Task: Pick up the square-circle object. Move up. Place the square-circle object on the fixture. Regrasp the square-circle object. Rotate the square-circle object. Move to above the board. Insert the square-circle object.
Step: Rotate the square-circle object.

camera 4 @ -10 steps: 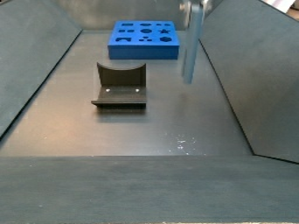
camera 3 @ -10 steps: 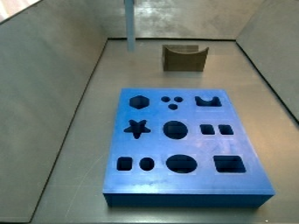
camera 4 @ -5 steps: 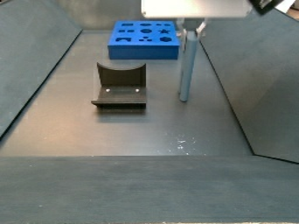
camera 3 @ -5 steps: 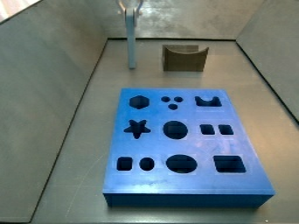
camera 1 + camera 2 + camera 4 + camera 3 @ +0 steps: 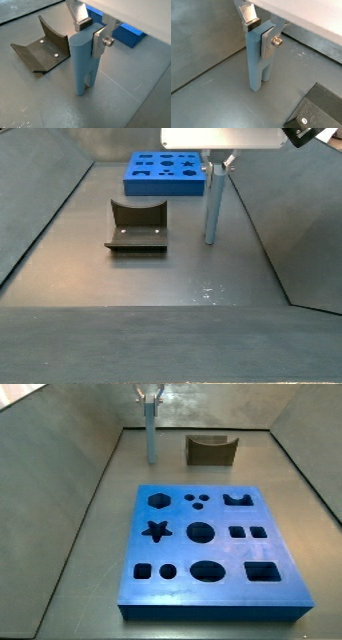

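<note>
Claw (image 5: 93, 31) pinching the top of the square-circle object (image 5: 85, 62), silver fingers (image 5: 271, 42) flat against its sides in both wrist views. I see the peg standing upright, its lower end at the grey floor (image 5: 201, 278); whether it touches I cannot tell. Beside it, apart, stands the fixture (image 5: 136, 225), its notch unfilled. Well beyond lies the board (image 5: 207, 549), with its shaped holes open.

The gripper (image 5: 90, 27) is showing brushed silver metal fingers (image 5: 101, 40); the peg (image 5: 85, 62) and board (image 5: 211, 549) are looking like matt plastic.
</note>
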Tool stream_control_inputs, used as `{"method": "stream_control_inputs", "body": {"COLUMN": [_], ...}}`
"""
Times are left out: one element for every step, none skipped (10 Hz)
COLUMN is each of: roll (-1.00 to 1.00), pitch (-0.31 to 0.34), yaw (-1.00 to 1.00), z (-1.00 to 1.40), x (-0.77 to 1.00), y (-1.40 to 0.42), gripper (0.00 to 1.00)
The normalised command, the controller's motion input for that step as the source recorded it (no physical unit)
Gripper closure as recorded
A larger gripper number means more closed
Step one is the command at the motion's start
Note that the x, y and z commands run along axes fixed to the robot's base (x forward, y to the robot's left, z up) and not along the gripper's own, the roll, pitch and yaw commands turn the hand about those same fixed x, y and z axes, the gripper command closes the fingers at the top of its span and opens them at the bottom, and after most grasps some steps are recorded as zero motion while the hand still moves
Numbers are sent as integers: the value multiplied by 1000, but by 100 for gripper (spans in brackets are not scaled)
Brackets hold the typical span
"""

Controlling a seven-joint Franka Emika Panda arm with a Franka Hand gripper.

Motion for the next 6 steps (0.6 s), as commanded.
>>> {"method": "stream_control_inputs", "body": {"roll": [3, 3, 3, 3, 3, 3], "pitch": [-30, -29, -29, -29, -29, -29], "yaw": [-51, -51, -51, -51, -50, -49], "z": [-289, -289, -289, -289, -288, 0], "x": [-9, -9, -9, -9, -9, 0], "y": [17, 17, 17, 16, 16, 0], "gripper": [100, 100, 100, 100, 100, 0]}}
